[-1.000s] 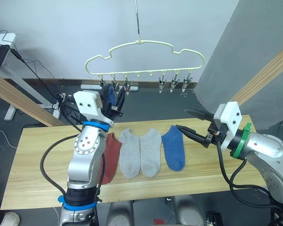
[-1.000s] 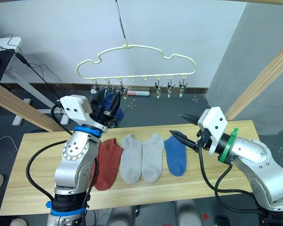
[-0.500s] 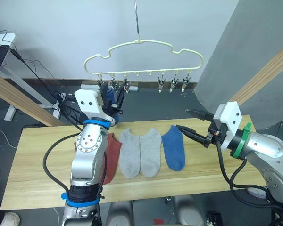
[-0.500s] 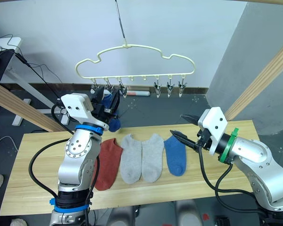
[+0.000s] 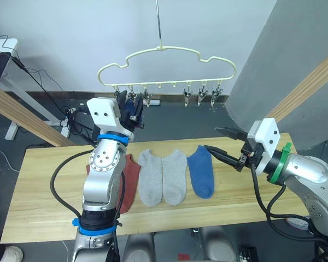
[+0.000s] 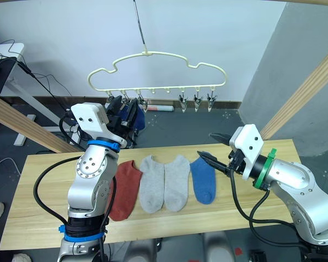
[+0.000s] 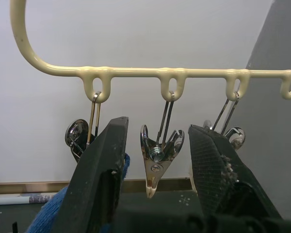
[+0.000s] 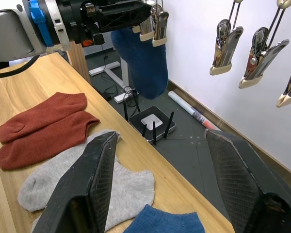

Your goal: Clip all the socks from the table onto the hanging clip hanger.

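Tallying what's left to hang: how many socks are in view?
6. Two red socks, two grey socks and one blue sock lie in a row on the table; a second blue one hangs at the hanger.

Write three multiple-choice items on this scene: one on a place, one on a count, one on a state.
1. Where does the blue sock on the table lie relative to the grey socks?
A. To their right
B. Between them
C. To their left

2. How many grey socks lie on the table?
A. One
B. Two
C. Four

3. What state is the right hand in?
A. Shut on a sock
B. Shut on a clip
C. Open and empty

Answers: 1 A, it lies on the robot's right of the pair; 2 B, two lie side by side; 3 C, its fingers are spread with nothing between.
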`<action>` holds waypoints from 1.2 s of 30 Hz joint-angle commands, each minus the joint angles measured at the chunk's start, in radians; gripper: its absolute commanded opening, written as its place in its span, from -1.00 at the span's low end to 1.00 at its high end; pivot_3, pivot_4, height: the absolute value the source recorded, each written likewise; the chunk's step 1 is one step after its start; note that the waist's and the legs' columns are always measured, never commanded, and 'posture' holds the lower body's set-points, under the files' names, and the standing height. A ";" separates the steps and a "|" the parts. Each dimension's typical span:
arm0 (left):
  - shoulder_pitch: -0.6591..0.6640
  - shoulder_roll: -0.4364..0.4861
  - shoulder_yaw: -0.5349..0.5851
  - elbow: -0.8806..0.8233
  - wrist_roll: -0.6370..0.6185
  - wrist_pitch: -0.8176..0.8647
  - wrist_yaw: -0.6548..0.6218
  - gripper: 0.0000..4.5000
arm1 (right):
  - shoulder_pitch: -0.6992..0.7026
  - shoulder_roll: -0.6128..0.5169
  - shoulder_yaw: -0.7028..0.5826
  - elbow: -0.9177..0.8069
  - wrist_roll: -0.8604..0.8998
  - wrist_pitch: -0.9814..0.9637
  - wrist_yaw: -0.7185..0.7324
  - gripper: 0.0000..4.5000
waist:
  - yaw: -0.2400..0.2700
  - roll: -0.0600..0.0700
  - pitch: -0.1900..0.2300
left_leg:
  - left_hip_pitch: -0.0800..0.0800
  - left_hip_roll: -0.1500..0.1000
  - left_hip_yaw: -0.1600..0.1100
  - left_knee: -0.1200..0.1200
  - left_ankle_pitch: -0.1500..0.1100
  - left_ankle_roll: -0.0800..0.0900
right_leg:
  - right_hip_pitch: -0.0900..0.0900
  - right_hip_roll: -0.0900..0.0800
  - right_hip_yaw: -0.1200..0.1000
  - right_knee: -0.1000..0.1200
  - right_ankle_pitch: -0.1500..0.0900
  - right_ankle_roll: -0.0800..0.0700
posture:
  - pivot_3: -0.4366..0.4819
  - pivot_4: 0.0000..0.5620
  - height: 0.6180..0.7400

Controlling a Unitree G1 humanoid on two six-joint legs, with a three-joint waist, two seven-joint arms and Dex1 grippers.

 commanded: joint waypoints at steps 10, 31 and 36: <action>-0.006 0.001 0.003 -0.069 0.015 0.017 0.013 -0.61 | 0.003 -0.005 -0.014 -0.039 0.018 -0.010 -0.003 0.33 | 0.000 0.000 0.000 | 0.000 0.000 0.000 0.000 0.000 0.000 | 0.000 0.000 0.000 0.000 0.000 0.000 | -0.34 0.19 1.00; 0.019 0.049 0.022 -0.130 0.014 0.060 -0.028 -1.00 | 0.128 0.082 0.288 -0.046 -0.281 0.099 -0.264 0.99 | 0.001 0.000 0.000 | 0.000 0.000 0.000 -0.001 0.000 0.000 | -0.001 0.000 0.000 0.000 -0.001 0.002 | -0.26 0.26 1.00; 0.021 0.052 0.021 -0.151 -0.005 0.094 -0.045 -1.00 | 0.159 0.240 0.453 0.102 -0.455 0.092 -0.448 0.99 | 0.001 0.000 0.000 | 0.000 0.001 0.000 -0.001 0.000 0.000 | -0.001 0.000 0.001 0.000 -0.003 0.004 | -0.26 0.30 1.00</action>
